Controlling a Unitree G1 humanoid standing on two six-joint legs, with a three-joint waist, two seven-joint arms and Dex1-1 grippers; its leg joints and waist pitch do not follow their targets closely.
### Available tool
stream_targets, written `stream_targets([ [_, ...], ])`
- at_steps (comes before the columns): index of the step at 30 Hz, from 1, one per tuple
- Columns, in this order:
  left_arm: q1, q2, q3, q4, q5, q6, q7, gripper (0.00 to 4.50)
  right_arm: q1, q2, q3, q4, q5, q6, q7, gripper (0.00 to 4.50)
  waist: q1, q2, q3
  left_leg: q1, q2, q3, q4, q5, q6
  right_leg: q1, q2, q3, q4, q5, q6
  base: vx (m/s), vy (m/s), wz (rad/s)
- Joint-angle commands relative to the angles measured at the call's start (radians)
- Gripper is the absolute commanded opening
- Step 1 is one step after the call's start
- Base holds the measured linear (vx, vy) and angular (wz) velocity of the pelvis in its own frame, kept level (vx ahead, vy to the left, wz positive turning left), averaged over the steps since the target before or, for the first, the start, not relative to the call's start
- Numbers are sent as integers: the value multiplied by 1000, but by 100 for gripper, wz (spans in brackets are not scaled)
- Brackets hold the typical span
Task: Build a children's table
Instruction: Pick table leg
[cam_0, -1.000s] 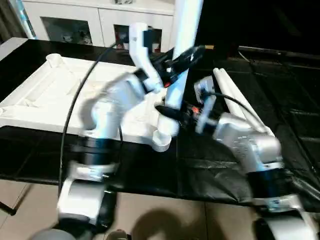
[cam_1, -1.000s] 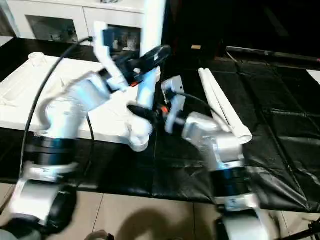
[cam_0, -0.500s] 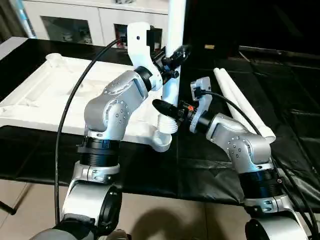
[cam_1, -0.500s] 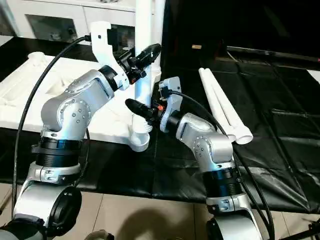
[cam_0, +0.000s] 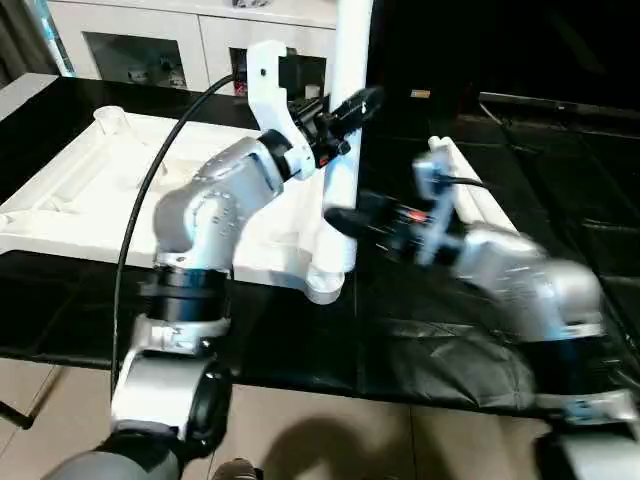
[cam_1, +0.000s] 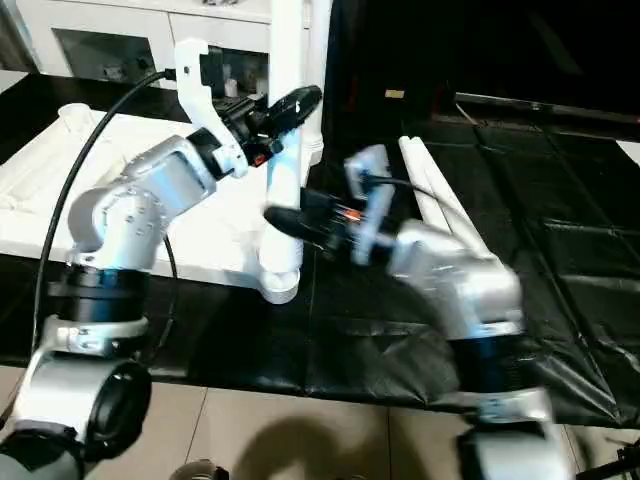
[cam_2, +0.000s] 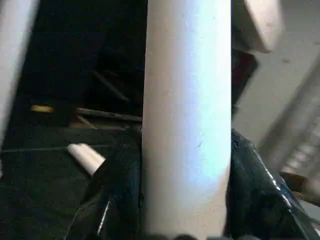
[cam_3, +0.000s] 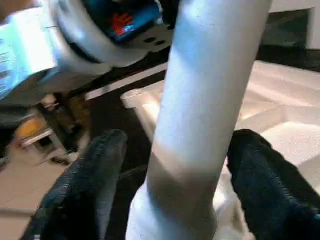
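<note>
The white table top (cam_0: 95, 190) lies ribbed side up on the black mat. One white leg (cam_0: 347, 60) is held upright just above its near right corner socket (cam_0: 324, 286). My left gripper (cam_0: 350, 106) is shut on this leg about halfway up, and its black fingers (cam_2: 117, 190) press against both sides. Lower down, my right gripper (cam_0: 346, 222) is open, with its fingers (cam_3: 87, 175) standing a little apart on either side of the leg (cam_3: 205, 115). Two spare legs (cam_1: 422, 175) lie side by side on the mat to the right, partly behind my right arm.
A white glass-door cabinet (cam_0: 150, 40) stands behind the table top. The black mat (cam_0: 570, 170) stretches to the right and back. Its front edge drops to a tiled floor (cam_0: 330, 430) close to my body.
My right gripper has opened off the lower part of the leg, and that arm is drawing back to the right. The left gripper keeps its hold on the leg.
</note>
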Motion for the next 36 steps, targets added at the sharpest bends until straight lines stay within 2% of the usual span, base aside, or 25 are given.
stream_targets([
  [1, -40, 11, 17, 8, -69, 43, -74, 183, -10, -26, 4, -8, 21, 16, 56, 355, 5, -9, -85, 15, 6, 6, -56, -112, 23, 66, -64, 35, -64, -157, -179, 0, 0, 0],
  [2, -46, 19, 34, 12, -128, 82, -133, 183, -23, -45, 1, 7, 31, 23, 86, 355, 5, -9, -86, 16, 8, 5, -56, -114, 22, 65, -64, 35, -63, -159, -184, 0, 0, 0],
  [4, -48, 22, 42, 14, -154, 99, -162, 183, -27, -51, 0, 11, 36, 26, 96, 355, 5, -8, -85, 15, 8, 5, -55, -112, 20, 65, -64, 34, -63, -158, -192, 0, 0, 0],
  [5, -55, 32, 54, 14, -213, 140, -240, 183, -38, -67, -8, 12, 74, 60, 138, 355, 4, -14, -85, 14, 7, 6, -56, -109, 23, 67, -63, 34, -62, -156, -197, 0, 0, 0],
  [6, -58, 36, 55, 13, -232, 152, -272, 183, -42, -72, -13, 9, 93, 72, 158, 355, 6, -11, -86, 15, 6, 6, -54, -106, 32, 67, -64, 34, -61, -153, -206, 0, 0, 0],
  [8, -66, 45, 47, 16, -249, 163, -311, 183, -51, -75, -26, 13, 121, 85, 183, 355, 5, -11, -86, 15, 7, 5, -54, -109, 36, 66, -63, 33, -61, -156, -206, 0, 0, 0],
  [11, -76, 53, 32, 15, -263, 178, -362, 183, -64, -86, -30, 20, 151, 110, 228, 355, 6, -12, -84, 16, 9, 6, -55, -117, 35, 66, -65, 34, -64, -177, -202, 0, 0, 0],
  [16, -81, 67, 0, 3, -281, 207, -419, 183, -74, -115, -4, 24, 164, 130, 300, 355, 11, -10, -85, 17, 12, 5, -56, -114, 27, 65, -65, 34, -63, -177, -195, 0, 0, 0],
  [22, -81, 73, -11, -4, -294, 224, -459, 183, -72, -131, 8, 12, 185, 149, 338, 355, 16, -14, -85, 16, 10, 6, -55, -116, 21, 67, -66, 34, -64, -193, -191, 0, 0, 0],
  [29, -85, 75, -23, -3, -291, 218, -472, 183, -70, -127, 37, 23, 143, 119, 337, 355, 19, -12, -85, 17, 11, 5, -55, -113, 17, 65, -65, 33, -64, -195, -186, 0, 0, 0],
  [36, -82, 72, -41, -5, -279, 216, -479, 183, -67, -115, 52, 19, 137, 110, 343, 355, 24, -12, -86, 17, 12, 5, -55, -108, 18, 64, -65, 34, -62, -185, -187, 0, 0, 0],
])
